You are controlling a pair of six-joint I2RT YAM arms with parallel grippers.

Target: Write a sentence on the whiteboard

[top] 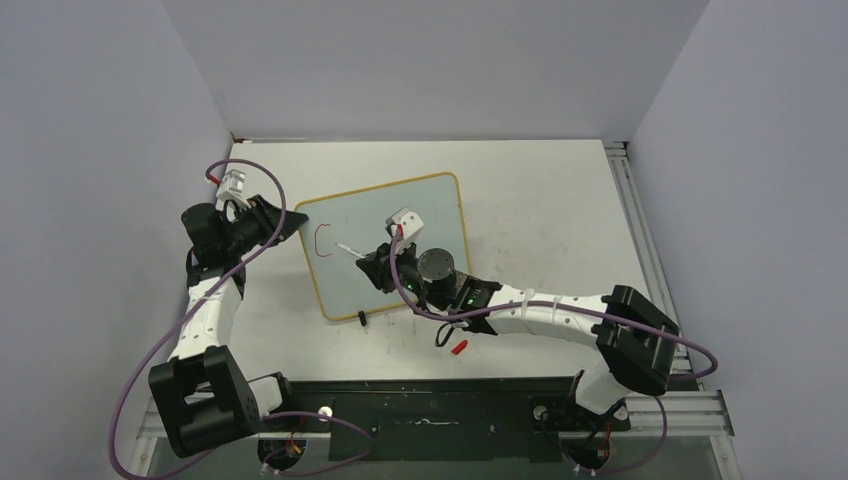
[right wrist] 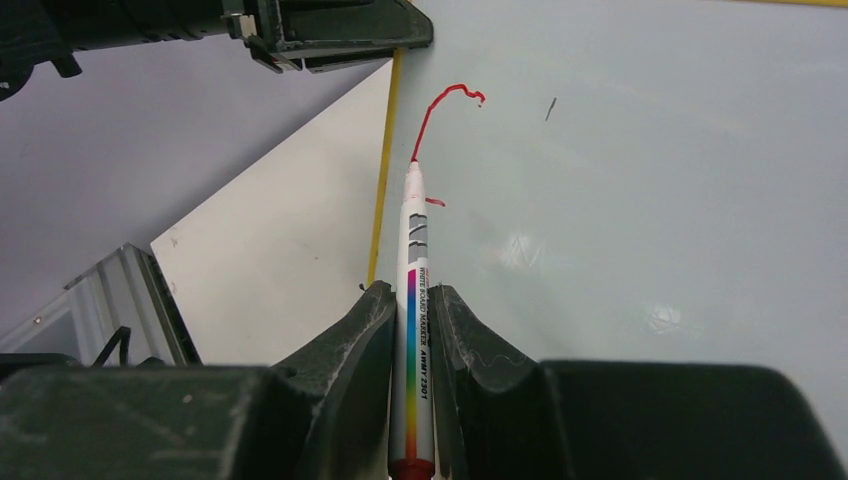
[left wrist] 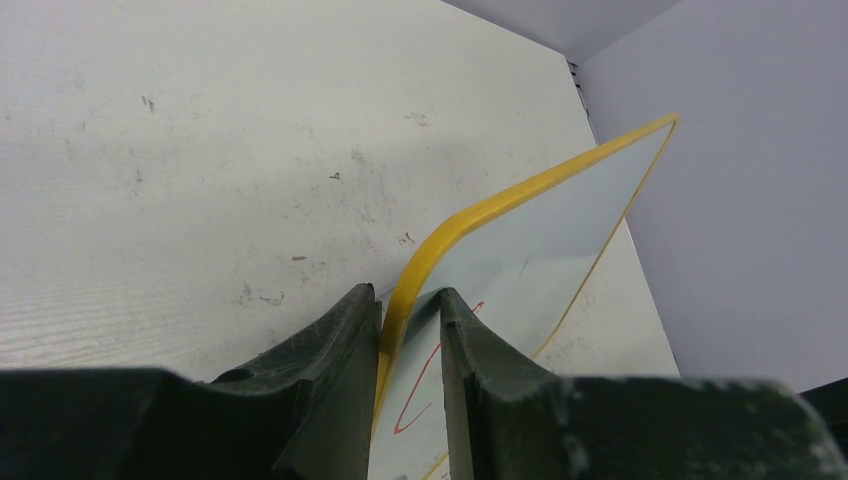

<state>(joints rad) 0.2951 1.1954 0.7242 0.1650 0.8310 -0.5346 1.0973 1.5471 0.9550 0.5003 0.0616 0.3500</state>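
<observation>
The whiteboard, pale with a thin yellow frame, lies tilted on the table. My left gripper is shut on its left corner, and in the left wrist view its fingers pinch the yellow frame. My right gripper is over the board, shut on a white marker with a rainbow stripe. The marker's tip is just off a red C-shaped stroke, the only writing of the sentence that shows.
A red marker cap lies on the table below the board's near edge. A black clip foot sticks out at that edge. Grey walls close in the table on three sides. A metal rail runs along the right.
</observation>
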